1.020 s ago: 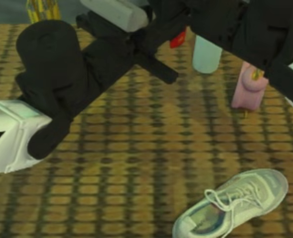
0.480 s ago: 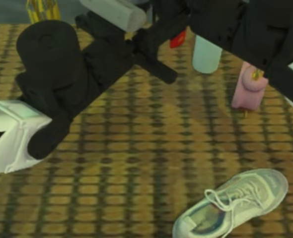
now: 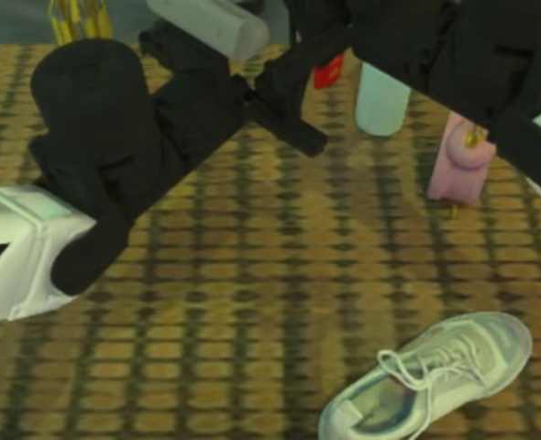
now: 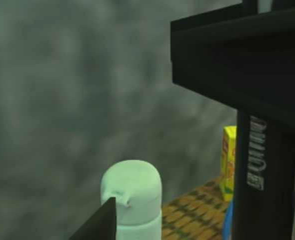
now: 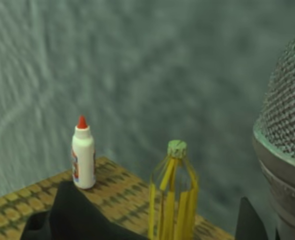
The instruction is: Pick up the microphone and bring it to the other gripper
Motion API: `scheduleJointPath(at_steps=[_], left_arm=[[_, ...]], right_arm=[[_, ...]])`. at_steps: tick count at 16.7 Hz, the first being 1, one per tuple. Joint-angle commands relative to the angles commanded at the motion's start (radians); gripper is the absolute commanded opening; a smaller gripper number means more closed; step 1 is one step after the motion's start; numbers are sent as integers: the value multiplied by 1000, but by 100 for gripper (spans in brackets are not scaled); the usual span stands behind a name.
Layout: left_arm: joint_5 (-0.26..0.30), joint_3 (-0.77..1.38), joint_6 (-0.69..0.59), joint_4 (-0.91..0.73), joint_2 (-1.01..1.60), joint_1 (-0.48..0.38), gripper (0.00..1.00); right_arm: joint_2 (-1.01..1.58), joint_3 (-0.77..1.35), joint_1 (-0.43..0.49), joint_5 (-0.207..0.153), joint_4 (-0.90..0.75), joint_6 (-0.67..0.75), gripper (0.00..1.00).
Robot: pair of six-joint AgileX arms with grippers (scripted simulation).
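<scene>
Near the table's far edge your two arms met. The microphone [image 5: 287,140] sat close against your right wrist camera; whether either gripper clasped it couldn't be told. A shoe [image 3: 431,376] lay near right.

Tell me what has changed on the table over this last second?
Very little. The black gripper finger, held up between the two arms, crept slightly towards the top view's left and far edge. A bit more of the red box behind it shows. The shoe, pink object, pale bottle and yellow bundle stayed put.
</scene>
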Motion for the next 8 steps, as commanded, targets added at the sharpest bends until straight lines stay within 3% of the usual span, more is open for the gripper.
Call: scheduleJointPath(at_steps=[3, 8], left_arm=[[-17, -14, 12, 0, 7, 13, 100], [-1, -141, 10, -25, -143, 47, 100]], right_arm=[[-10, 9, -5, 13, 0, -10, 0], [-65, -43, -67, -52, -2, -9, 0]])
